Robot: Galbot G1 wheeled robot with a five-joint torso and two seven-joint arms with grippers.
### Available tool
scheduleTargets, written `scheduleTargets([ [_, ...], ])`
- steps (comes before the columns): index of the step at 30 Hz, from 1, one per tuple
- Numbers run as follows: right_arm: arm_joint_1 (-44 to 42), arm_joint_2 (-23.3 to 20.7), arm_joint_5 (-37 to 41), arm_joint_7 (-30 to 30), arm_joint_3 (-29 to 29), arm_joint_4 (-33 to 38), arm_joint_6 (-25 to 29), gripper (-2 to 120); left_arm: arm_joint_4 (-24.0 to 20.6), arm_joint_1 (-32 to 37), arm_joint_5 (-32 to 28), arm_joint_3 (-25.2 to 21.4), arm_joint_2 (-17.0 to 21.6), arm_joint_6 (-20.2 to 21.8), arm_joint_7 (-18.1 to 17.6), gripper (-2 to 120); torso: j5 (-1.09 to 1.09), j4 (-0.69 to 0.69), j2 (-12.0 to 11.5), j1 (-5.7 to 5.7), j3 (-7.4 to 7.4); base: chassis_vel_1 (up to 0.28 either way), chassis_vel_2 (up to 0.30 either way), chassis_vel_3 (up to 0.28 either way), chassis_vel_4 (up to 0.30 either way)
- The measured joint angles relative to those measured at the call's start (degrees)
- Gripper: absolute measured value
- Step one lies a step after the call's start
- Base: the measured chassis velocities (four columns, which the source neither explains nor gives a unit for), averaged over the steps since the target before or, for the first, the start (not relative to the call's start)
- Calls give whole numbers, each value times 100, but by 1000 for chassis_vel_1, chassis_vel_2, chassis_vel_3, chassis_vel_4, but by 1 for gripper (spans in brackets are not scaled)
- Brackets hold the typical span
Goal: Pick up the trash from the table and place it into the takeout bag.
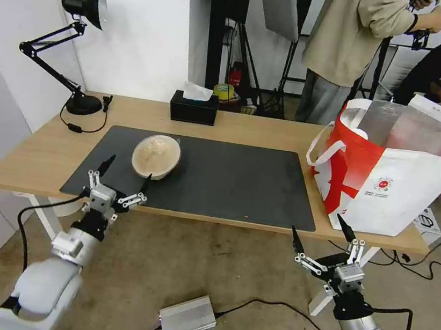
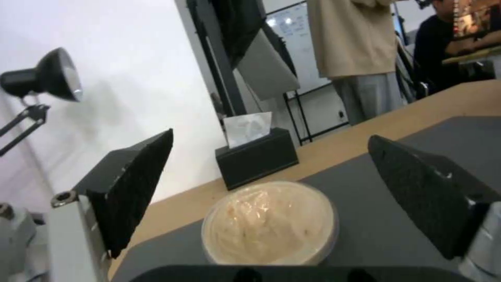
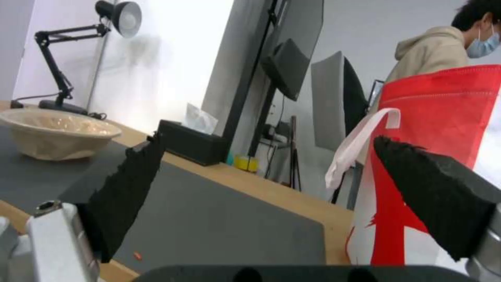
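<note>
A beige bowl (image 1: pixel 156 156) with a clear lid rests on the dark grey mat (image 1: pixel 229 180) of the table (image 1: pixel 27 153), left of centre. Just in front of it hovers my left gripper (image 1: pixel 126 169), open, its fingers spread a little nearer than the bowl (image 2: pixel 269 223). The red-and-white takeout bag (image 1: pixel 391 187) stands open at the table's right end, foil lining showing. Below the table's front edge, in front of the bag (image 3: pixel 444 164), my right gripper (image 1: pixel 321 231) is open and holds nothing. The bowl (image 3: pixel 54 133) also appears far off in the right wrist view.
A black tissue box (image 1: pixel 193 107) stands at the table's back edge, and a black desk lamp (image 1: pixel 78 49) at the back left. Cables and a silver box (image 1: pixel 187 317) lie on the floor. People stand behind the table.
</note>
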Motion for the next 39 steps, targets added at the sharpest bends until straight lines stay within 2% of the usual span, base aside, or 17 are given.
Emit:
scheduleTargets([
  [19,0,0,0,0,0,0,0,100,666,-1406,-307,875,977,414,555,100,0,0,0,0,0,0,0,0,0],
  [22,0,0,0,0,0,0,0,100,843,-1746,-191,1098,1113,514,808,100,0,0,-1,0,0,0,0,0,0],
  [25,0,0,0,0,0,0,0,100,889,-1826,-132,1147,1143,535,903,100,0,0,-1,0,0,0,0,0,0],
  [28,0,0,0,0,0,0,0,100,981,-2034,-18,1262,1195,683,1306,100,0,0,-1,0,0,0,0,0,0],
  [29,0,0,0,0,0,0,0,100,981,-2034,-18,1262,1195,683,1306,100,0,0,-1,0,0,0,0,0,0],
  [33,0,0,0,0,0,0,0,100,1025,-2212,101,1297,1268,843,1737,100,0,-1,0,0,0,0,0,0,0],
  [39,0,0,0,0,0,0,0,100,1048,-2325,198,1311,1357,970,2001,100,0,0,0,0,-1,0,0,0,0],
])
